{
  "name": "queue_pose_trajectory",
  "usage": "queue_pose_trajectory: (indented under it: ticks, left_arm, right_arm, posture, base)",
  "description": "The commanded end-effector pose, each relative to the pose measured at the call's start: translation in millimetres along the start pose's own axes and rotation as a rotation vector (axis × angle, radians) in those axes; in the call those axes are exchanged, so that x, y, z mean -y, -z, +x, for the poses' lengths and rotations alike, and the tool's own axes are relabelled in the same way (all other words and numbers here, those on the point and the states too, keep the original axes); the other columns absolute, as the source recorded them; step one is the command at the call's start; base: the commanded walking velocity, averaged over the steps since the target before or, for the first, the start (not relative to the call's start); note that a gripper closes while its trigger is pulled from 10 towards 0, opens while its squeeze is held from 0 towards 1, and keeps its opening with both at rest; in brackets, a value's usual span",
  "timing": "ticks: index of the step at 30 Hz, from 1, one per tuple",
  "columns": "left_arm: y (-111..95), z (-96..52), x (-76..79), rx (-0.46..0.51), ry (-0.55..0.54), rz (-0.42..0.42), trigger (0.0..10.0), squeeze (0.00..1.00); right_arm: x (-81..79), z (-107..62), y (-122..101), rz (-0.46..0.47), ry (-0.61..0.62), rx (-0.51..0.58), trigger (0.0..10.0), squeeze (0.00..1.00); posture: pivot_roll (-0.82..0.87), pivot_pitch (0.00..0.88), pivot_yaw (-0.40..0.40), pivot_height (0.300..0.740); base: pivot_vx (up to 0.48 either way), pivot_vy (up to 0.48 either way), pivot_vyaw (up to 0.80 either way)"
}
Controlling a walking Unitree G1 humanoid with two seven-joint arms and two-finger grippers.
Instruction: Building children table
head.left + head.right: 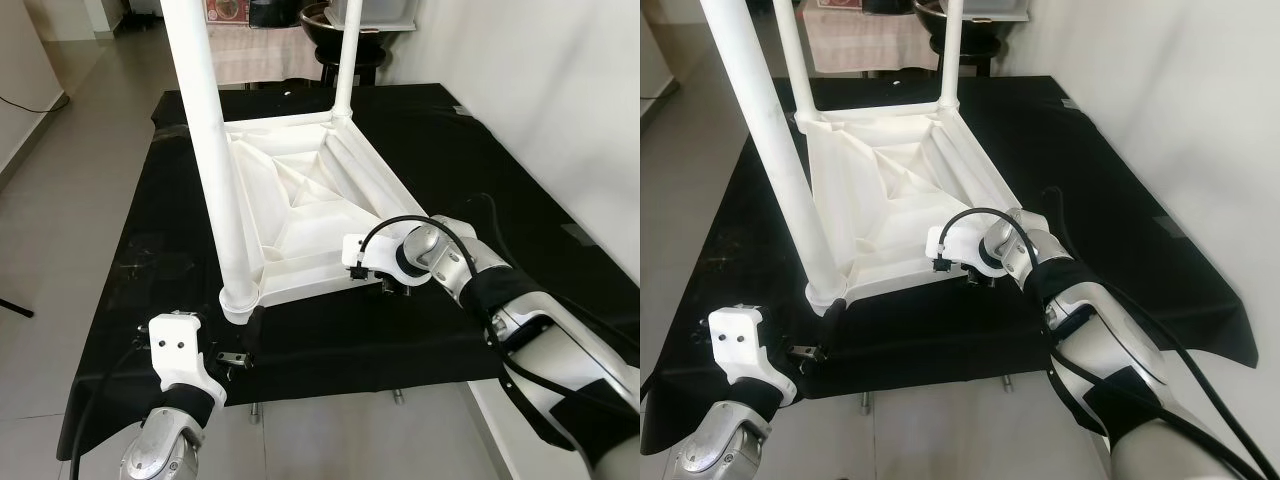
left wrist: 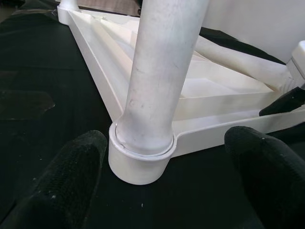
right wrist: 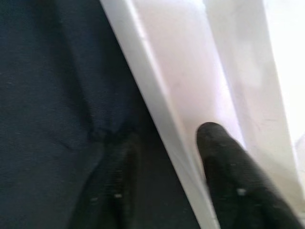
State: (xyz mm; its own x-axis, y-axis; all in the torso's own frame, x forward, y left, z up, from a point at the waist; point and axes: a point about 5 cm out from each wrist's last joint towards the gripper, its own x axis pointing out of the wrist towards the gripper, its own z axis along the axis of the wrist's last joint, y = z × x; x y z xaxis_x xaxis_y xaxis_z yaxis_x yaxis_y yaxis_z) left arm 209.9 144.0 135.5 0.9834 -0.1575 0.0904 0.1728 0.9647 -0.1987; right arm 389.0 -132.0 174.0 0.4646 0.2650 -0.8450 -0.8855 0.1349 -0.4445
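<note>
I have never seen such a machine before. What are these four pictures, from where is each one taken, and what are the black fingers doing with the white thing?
This is a humanoid robot with two silver arms. The two wide pictures come from a stereo camera on its head, looking down. The other two come from cameras on its wrists, looking along the fingers.

On a black cloth a white children's table lies upside down, and three legs stand up from its corners. The near corner on the robot's right has no leg.

The left gripper is open, with one finger on each side of the socket of the nearest leg; it is not closed on it. The right gripper straddles the tabletop's near edge, one finger inside the rim and one outside on the cloth. Whether it squeezes is not visible.
</note>
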Motion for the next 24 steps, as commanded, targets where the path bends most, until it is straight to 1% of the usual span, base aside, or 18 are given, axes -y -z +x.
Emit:
queue_pose_trajectory:
  ticks: [1, 5, 6, 12, 13, 15, 16, 17, 18, 19, 21, 22, 23, 24]
  left_arm:
    - [2.7, -0.4, -1.3, -0.009, -0.003, -0.005, 10.0, 0.00]
    - [2.7, -0.3, -1.5, -0.009, -0.003, -0.006, 10.0, 0.00]
    - [2.8, 0.0, -1.8, -0.009, -0.002, -0.006, 10.0, 0.00]
    - [2.7, 0.5, -2.3, -0.009, -0.002, -0.006, 10.0, 0.00]
    - [2.6, 0.7, -2.6, -0.008, -0.002, -0.006, 10.0, 0.00]
    - [2.6, 0.7, -2.6, -0.008, -0.002, -0.006, 10.0, 0.00]
    - [2.5, 0.8, -2.7, -0.008, -0.002, -0.006, 10.0, 0.00]
    - [2.5, 0.9, -2.8, -0.008, -0.002, -0.005, 10.0, 0.00]
    - [2.5, 1.0, -2.8, -0.008, -0.002, -0.005, 10.0, 0.00]
    - [2.5, 1.0, -2.8, -0.008, -0.002, -0.005, 10.0, 0.00]
    - [2.3, 0.9, -3.4, -0.009, -0.002, -0.003, 10.0, 0.00]
    - [2.3, 0.9, -3.4, -0.009, -0.002, -0.003, 10.0, 0.00]
    - [2.2, 0.9, -3.5, -0.009, -0.001, -0.002, 10.0, 0.00]
    - [2.2, 0.9, -3.5, -0.009, -0.001, -0.002, 10.0, 0.00]
  right_arm:
    - [-1.6, 0.2, 5.0, 0.038, -0.039, -0.004, 0.0, 0.00]
    - [-2.4, -0.5, 1.4, 0.052, -0.073, 0.026, 0.0, 0.00]
    - [-4.8, -0.9, -2.7, 0.072, -0.115, 0.064, 0.0, 0.00]
    - [-12.3, -0.4, -8.0, 0.103, -0.185, 0.120, 0.0, 0.00]
    - [-23.9, 2.2, -18.2, 0.136, -0.264, 0.194, 0.0, 0.00]
    - [-23.9, 2.2, -18.2, 0.136, -0.264, 0.194, 0.0, 0.00]
    - [-28.5, 2.8, -22.5, 0.146, -0.295, 0.224, 0.0, 0.00]
    - [-37.3, 4.9, -32.1, 0.171, -0.334, 0.277, 0.0, 0.00]
    - [-42.8, 6.0, -38.1, 0.186, -0.357, 0.309, 0.0, 0.00]
    - [-42.8, 6.0, -38.1, 0.186, -0.357, 0.309, 0.0, 0.00]
    - [-53.3, 9.6, -55.5, 0.247, -0.373, 0.381, 0.0, 0.00]
    - [-53.3, 9.6, -55.5, 0.247, -0.373, 0.381, 0.0, 0.00]
    - [-55.5, 12.9, -65.8, 0.305, -0.347, 0.410, 0.0, 0.00]
    - [-55.5, 12.9, -65.8, 0.305, -0.347, 0.410, 0.0, 0.00]
  posture:
    - [0.05, 0.083, -0.066, 0.740]
    - [0.05, 0.081, -0.065, 0.740]
    - [0.05, 0.080, -0.065, 0.740]
    - [0.04, 0.079, -0.064, 0.740]
    - [0.04, 0.079, -0.064, 0.740]
    - [0.04, 0.079, -0.064, 0.740]
    - [0.04, 0.079, -0.064, 0.740]
    - [0.04, 0.079, -0.063, 0.740]
    - [0.04, 0.079, -0.063, 0.740]
    - [0.04, 0.079, -0.063, 0.740]
    - [0.04, 0.078, -0.059, 0.740]
    - [0.04, 0.078, -0.059, 0.740]
    - [0.04, 0.078, -0.059, 0.740]
    - [0.04, 0.078, -0.059, 0.740]
  base:
    - [0.000, 0.000, 0.00]
    - [0.000, 0.000, 0.00]
    - [0.000, 0.000, 0.00]
    - [0.000, 0.000, 0.00]
    - [0.000, 0.000, 0.00]
    - [0.000, 0.000, 0.00]
    - [0.000, 0.000, 0.00]
    - [0.000, 0.000, 0.00]
    - [0.000, 0.000, 0.00]
    - [0.000, 0.000, 0.00]
    - [0.000, 0.000, 0.00]
    - [0.000, 0.000, 0.00]
    - [0.000, 0.000, 0.00]
    - [0.000, 0.000, 0.00]
